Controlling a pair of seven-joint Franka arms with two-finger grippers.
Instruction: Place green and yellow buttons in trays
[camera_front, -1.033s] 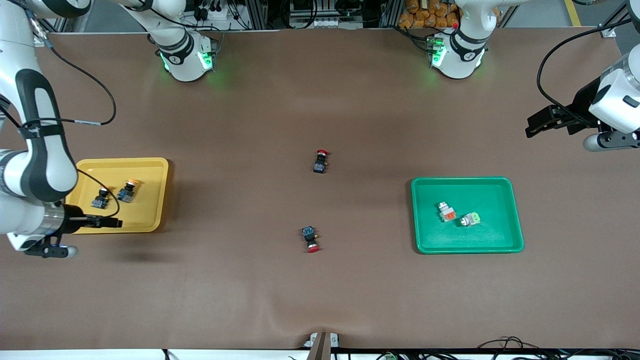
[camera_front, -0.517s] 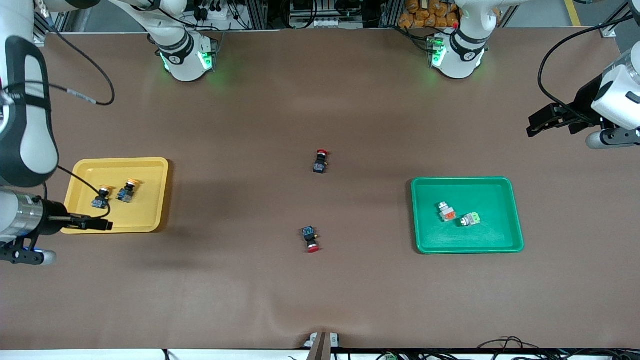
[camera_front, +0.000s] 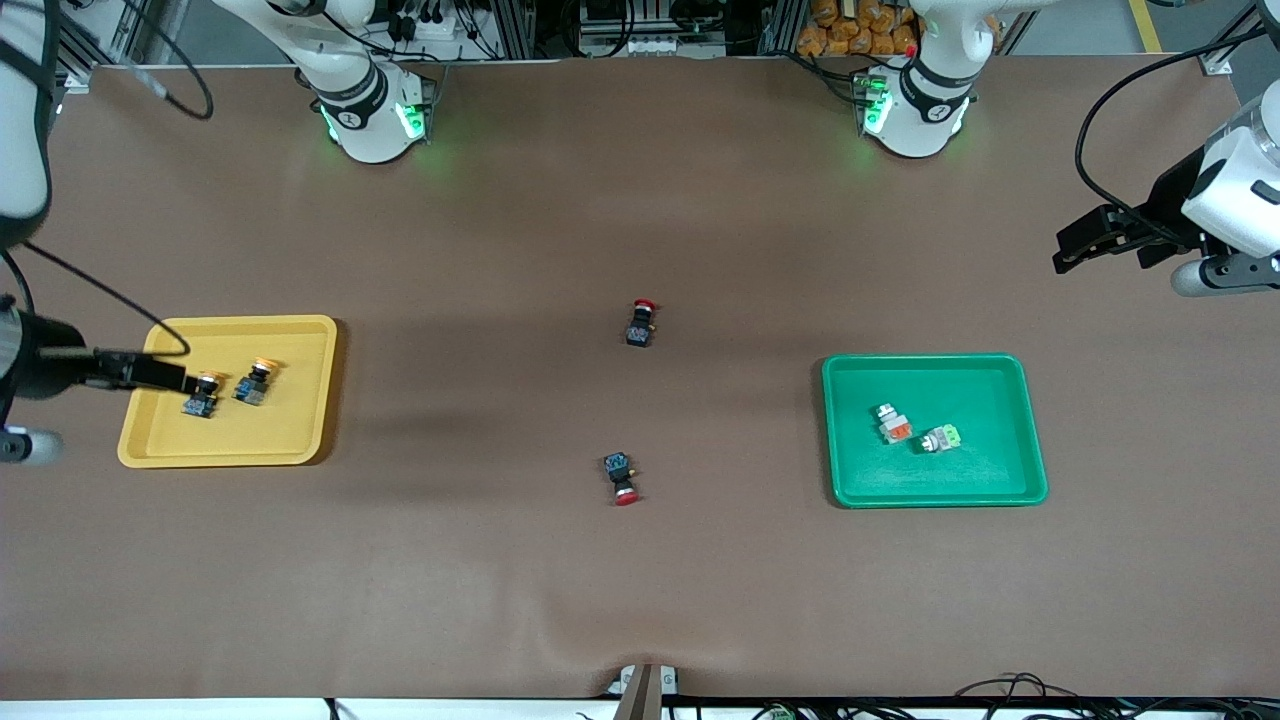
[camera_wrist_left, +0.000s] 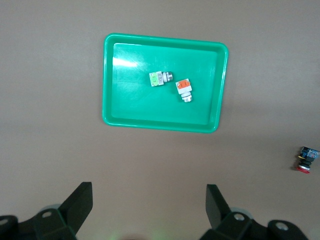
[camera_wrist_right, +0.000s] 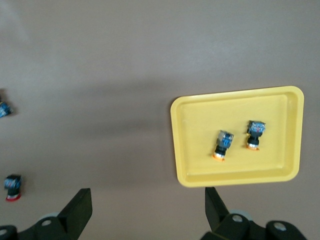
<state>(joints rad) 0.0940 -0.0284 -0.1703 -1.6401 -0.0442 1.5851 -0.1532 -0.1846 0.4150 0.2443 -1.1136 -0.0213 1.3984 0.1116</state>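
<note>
The yellow tray (camera_front: 300, 400) lies at the right arm's end of the table and holds two buttons with orange-yellow caps (camera_front: 204, 392) (camera_front: 253, 383). The green tray (camera_front: 990, 400) lies toward the left arm's end and holds two pale grey switches, one orange-capped (camera_front: 894, 426) and one green-capped (camera_front: 942, 438). My right gripper (camera_front: 160, 377) is open and empty, up over the yellow tray's outer edge. My left gripper (camera_front: 1088, 245) is open and empty, up over bare table at its end. The right wrist view shows the yellow tray (camera_wrist_right: 200, 130), the left wrist view the green tray (camera_wrist_left: 130, 100).
Two red-capped black switches lie on the brown mat mid-table, one (camera_front: 641, 323) nearer the robots' bases, one (camera_front: 620, 477) nearer the front camera. The second also shows in the left wrist view (camera_wrist_left: 306, 158). Cables hang from both arms.
My right arm has pulled back toward the table's end and its gripper has shifted from the yellow tray's near rim to over its outer edge. The left arm has barely moved.
</note>
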